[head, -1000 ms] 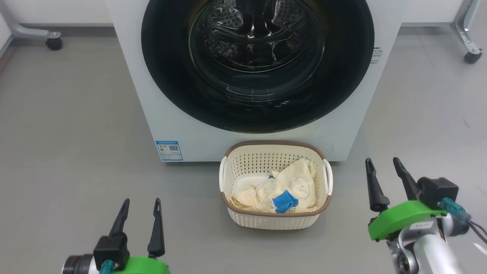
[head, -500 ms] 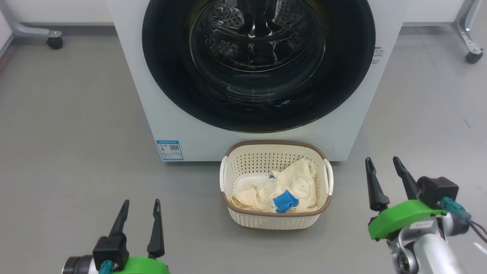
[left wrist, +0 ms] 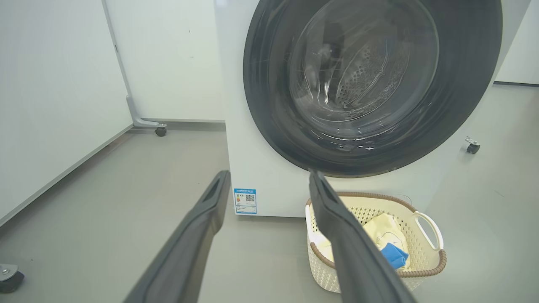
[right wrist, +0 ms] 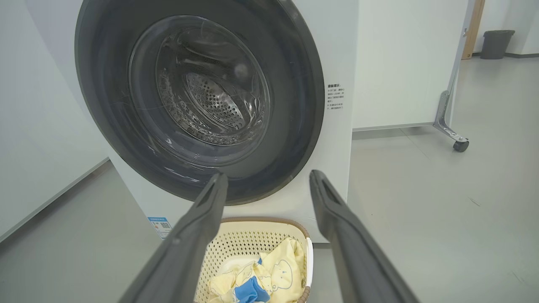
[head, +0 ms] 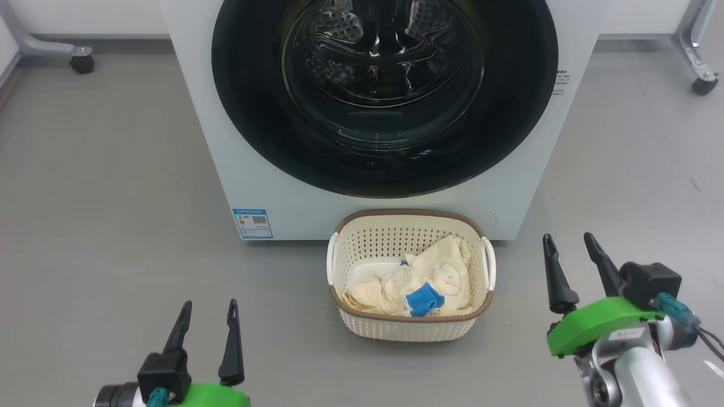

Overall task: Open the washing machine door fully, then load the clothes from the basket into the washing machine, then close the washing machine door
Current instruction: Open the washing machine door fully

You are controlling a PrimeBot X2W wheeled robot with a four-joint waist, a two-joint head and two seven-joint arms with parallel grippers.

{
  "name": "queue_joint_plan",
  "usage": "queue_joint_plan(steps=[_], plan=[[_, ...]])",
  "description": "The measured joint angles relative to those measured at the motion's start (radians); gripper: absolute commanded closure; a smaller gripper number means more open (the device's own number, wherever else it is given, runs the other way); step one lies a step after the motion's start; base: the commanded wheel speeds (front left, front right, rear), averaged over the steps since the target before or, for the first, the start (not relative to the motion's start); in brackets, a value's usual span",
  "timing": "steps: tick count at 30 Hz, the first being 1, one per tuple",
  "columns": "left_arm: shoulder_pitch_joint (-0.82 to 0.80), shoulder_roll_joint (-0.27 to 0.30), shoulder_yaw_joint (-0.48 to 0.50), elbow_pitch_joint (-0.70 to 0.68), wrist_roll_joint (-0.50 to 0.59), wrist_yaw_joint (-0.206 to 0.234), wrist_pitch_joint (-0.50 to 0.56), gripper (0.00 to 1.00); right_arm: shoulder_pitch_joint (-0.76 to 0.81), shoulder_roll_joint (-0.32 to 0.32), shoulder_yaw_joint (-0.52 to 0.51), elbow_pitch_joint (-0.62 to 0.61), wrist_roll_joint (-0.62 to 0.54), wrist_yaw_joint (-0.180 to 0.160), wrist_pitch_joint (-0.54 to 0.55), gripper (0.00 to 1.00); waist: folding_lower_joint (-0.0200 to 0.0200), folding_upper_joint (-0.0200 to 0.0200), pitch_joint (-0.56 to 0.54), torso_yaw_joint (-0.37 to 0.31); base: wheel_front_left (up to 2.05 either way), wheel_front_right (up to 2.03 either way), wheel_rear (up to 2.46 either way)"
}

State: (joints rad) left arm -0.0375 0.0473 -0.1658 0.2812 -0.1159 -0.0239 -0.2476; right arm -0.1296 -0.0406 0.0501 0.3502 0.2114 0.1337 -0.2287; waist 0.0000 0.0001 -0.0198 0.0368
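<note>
The washing machine [head: 266, 181] stands on the grey floor [head: 102, 198]. Its round door [head: 249, 118] lies shut and flush against the white front, glass bowl facing outward toward the robot. Directly in front of the machine, close to its base below the door, sits the basket [head: 404, 330]. It is open side up, its long axis running along the machine's front with a white handle at each end. The clothes [head: 444, 271] lie crumpled inside it, heaped toward the machine's right side, with a blue patch on top.

From the head view, both hands hang in front of the machine and clear of the basket, fingers pointing toward the machine. The left hand [head: 209, 305] is in front of the machine's left part and the right hand [head: 567, 237] in front of its right part. Each has its two fingers spread apart and holds nothing.

The head view looks down into the basket and takes in the blue sticker [head: 252, 223] at the machine's lower left corner. The left wrist view adds a white partition [left wrist: 54, 92] to the machine's left, with a castor [left wrist: 160, 130] at its foot. The right wrist view looks more squarely through the glass at the perforated drum [right wrist: 214, 101]. It also shows a small printed notice [right wrist: 335, 97] on the machine's front, right of the door, and a grey bin [right wrist: 496, 43] well beyond the machine's right side.
</note>
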Motion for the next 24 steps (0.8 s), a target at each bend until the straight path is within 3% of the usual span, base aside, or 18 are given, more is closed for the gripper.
queue_joint_plan(steps=[11,24], plan=[[0.000,0.000,-0.003,0.026,0.012,0.000,0.000,0.00,0.000,0.000,0.000,0.001,0.000,0.000,0.000,0.00,0.0000,0.0000,-0.007,0.003,0.32,0.32,-0.65],[-0.001,0.000,-0.003,0.027,0.012,-0.001,0.000,0.00,-0.001,0.001,0.007,0.002,0.000,0.000,0.002,0.00,0.0000,0.0000,-0.007,0.003,1.12,1.12,-2.24]])
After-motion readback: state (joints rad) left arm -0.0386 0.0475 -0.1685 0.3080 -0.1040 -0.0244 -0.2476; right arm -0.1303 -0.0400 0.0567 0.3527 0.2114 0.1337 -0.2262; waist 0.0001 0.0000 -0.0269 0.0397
